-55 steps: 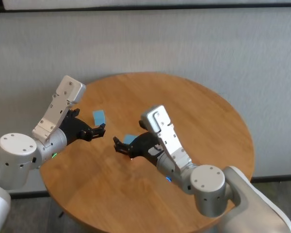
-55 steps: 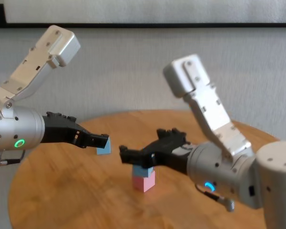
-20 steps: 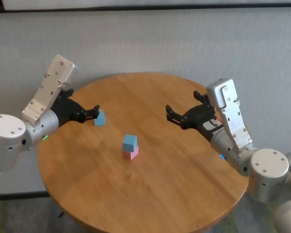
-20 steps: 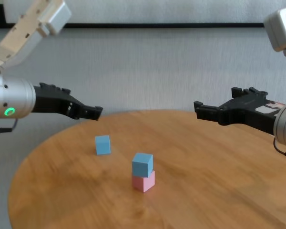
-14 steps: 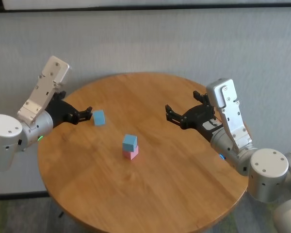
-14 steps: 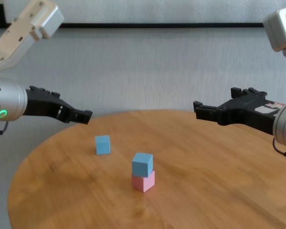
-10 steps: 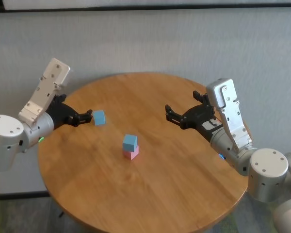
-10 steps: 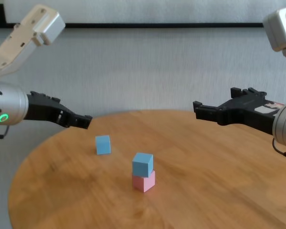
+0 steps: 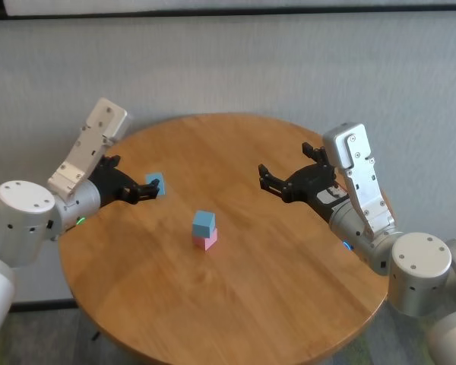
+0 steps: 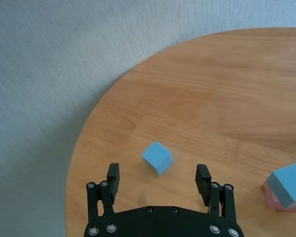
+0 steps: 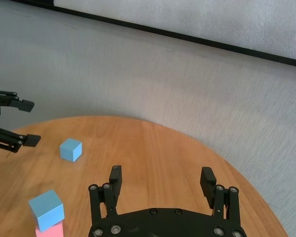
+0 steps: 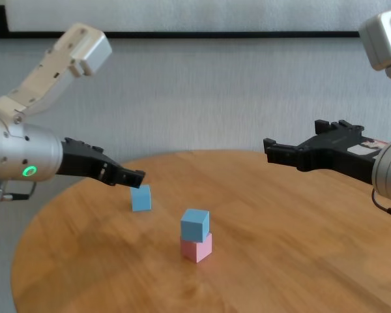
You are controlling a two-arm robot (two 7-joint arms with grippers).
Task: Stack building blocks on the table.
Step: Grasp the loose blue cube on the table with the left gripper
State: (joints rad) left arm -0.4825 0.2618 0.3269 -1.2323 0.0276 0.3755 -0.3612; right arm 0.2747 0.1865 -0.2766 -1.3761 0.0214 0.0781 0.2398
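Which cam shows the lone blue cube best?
Left wrist view: the lone blue cube sits unobstructed on the table, just ahead of the open left end effector. In head and chest views that end effector partly covers it; right wrist view shows it clear but farther off.

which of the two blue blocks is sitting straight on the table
The lone light blue block close in front of the open left gripper rests directly on the table. The other blue block sits on the pink block.

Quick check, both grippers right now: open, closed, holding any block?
Left gripper: open, empty, just short of the loose blue block.
Right gripper: open, empty, above the table's right side.
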